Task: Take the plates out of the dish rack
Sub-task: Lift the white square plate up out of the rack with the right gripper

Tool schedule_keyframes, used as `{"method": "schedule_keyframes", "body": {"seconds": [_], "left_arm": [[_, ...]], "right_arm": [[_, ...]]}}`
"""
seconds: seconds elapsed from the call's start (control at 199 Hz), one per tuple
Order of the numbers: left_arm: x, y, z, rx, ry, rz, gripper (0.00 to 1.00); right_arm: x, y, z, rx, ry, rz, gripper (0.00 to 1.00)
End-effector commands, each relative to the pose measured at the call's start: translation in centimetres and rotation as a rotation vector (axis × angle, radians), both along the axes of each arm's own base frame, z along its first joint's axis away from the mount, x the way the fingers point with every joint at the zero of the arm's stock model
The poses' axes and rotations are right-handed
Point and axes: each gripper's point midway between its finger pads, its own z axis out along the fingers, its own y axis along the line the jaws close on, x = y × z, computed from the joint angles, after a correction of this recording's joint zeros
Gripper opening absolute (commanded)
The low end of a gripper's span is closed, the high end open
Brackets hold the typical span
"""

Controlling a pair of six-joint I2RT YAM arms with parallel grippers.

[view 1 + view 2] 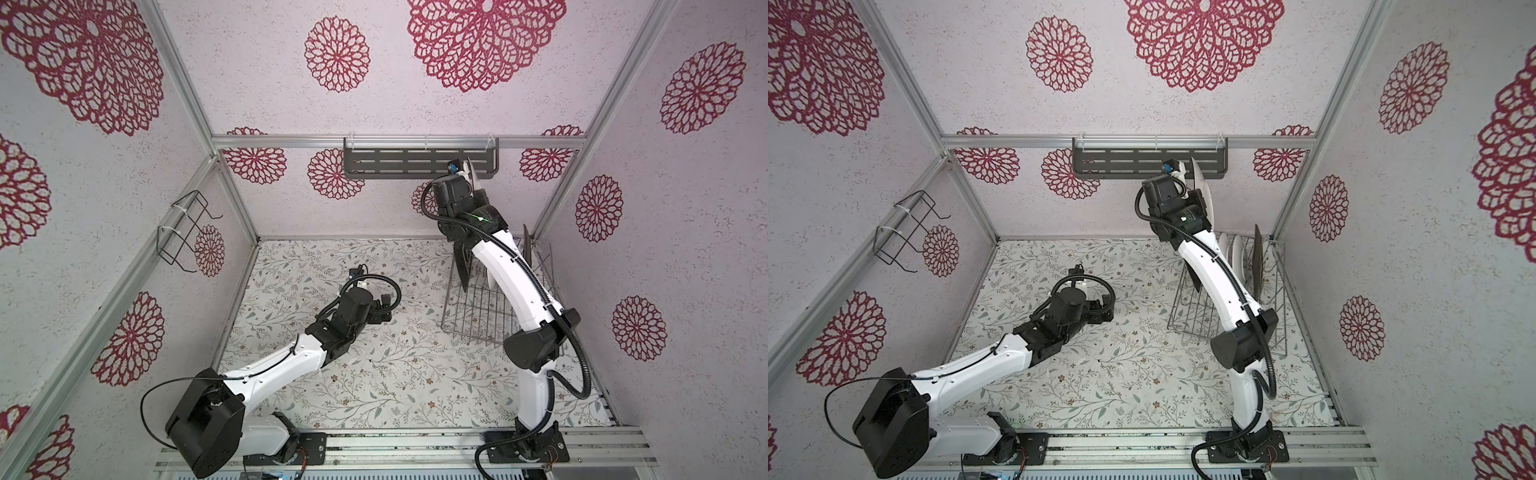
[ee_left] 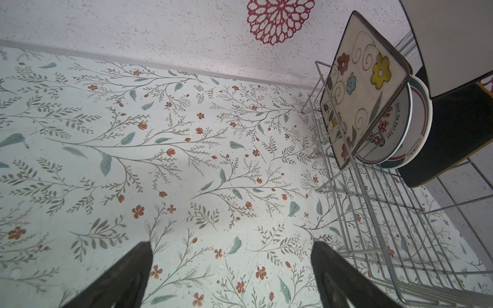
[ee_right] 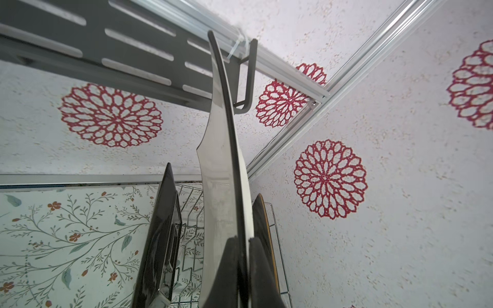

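I'm working over the table point(image 1: 386, 374), where the rack point(image 1: 473, 307) is sitting in the right back corner with several plates point(image 2: 368, 106) standing in it. The right gripper point(image 3: 245, 241) is pinching one plate point(image 3: 226, 160) by its rim, high above the rack, near the shelf point(image 3: 120, 53). I'm judging it wants swinging clear of that shelf, then lowering flat. The left gripper point(image 2: 232, 244) is hovering, jaws spread. The held plate is showing its edge and a broad white side.

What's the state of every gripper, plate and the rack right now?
right gripper: shut on the held plate
held plate: on edge, raised above the dish rack
left gripper: open, empty
flowered plate: upright in rack
round plates: upright in rack
black plate: upright in rack
dish rack: partly loaded
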Motion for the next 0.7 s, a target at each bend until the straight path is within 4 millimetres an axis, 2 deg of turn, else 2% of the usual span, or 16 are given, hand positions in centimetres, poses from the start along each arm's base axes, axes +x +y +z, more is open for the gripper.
{"method": "schedule_keyframes", "body": {"seconds": [0.0, 0.111, 0.216, 0.307, 0.583, 0.694], "left_arm": [[-0.1, -0.1, 2.4, -0.024, -0.042, 0.004, 0.97], [-0.4, 0.2, 2.8, -0.032, -0.045, 0.013, 0.97], [-0.7, 0.4, 3.3, -0.045, -0.048, 0.017, 0.97], [-0.9, 0.5, 3.6, -0.062, -0.047, 0.019, 0.97], [-1.9, 1.4, 4.8, -0.105, -0.047, 0.046, 0.97], [-2.6, 2.0, 5.7, -0.163, -0.057, 0.062, 0.97]], "right_arm": [[-4.8, -3.2, 8.9, 0.156, -0.256, -0.045, 0.0], [-6.4, -3.4, 10.2, 0.232, -0.3, 0.001, 0.0], [-7.5, -3.3, 10.6, 0.31, -0.33, 0.065, 0.0], [-9.2, -3.8, 11.2, 0.387, -0.371, 0.106, 0.0], [-13.8, -4.2, 11.3, 0.651, -0.464, 0.267, 0.0], [-15.2, -3.1, 10.7, 0.81, -0.521, 0.386, 0.0]]}}
